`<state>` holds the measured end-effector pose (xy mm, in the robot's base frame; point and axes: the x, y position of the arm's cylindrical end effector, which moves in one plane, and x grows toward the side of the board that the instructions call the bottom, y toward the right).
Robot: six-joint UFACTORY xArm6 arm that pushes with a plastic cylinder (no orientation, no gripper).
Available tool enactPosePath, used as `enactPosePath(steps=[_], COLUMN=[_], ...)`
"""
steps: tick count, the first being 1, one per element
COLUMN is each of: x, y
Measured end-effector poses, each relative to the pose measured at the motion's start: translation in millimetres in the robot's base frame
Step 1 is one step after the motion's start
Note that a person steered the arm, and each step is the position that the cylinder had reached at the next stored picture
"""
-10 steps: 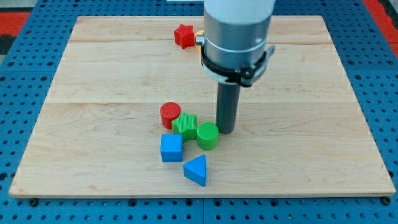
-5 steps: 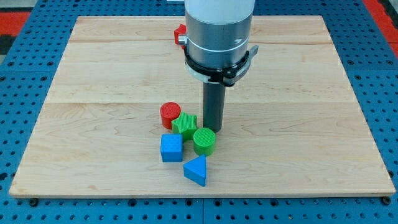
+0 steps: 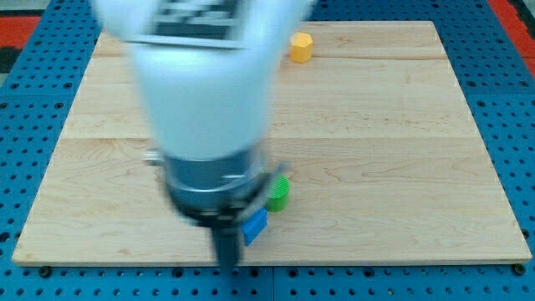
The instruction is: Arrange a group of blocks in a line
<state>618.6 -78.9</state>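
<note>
Your blurred arm fills the view's left and hides most of the blocks.

You see a pale wooden table (image 3: 401, 167) on a blue pegboard (image 3: 522, 100). My tip (image 3: 226, 264) sits near the view's bottom edge; it is a bare rod, no hand. A blue block (image 3: 256, 226) lies just right of it, a green block (image 3: 279, 191) above that. A yellow block (image 3: 301, 47) sits well apart near the top.

Arm pose: motion-blurred, low in the view's lower left of centre.
The wide white and grey arm body (image 3: 205, 100) fills the view's upper left and narrows to a dark collar (image 3: 213, 196). The straight dark rod (image 3: 226, 244) hangs vertically beneath it; my tip (image 3: 226, 264) sits at the view's bottom, its outline smeared.
</note>
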Motion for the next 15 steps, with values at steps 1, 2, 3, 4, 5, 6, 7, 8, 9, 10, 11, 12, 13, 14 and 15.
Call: enactPosePath(steps=[1,2,3,4,5,6,7,8,9,10,11,12,13,14,15], x=[-9,-37,-29,-26,-26,-26,-21,-15,-20,-37,-49,-33,-33,-33,-52], y=[-65,-69,-39,11,56,92,78,38,26,15,17,19,28,69,66])
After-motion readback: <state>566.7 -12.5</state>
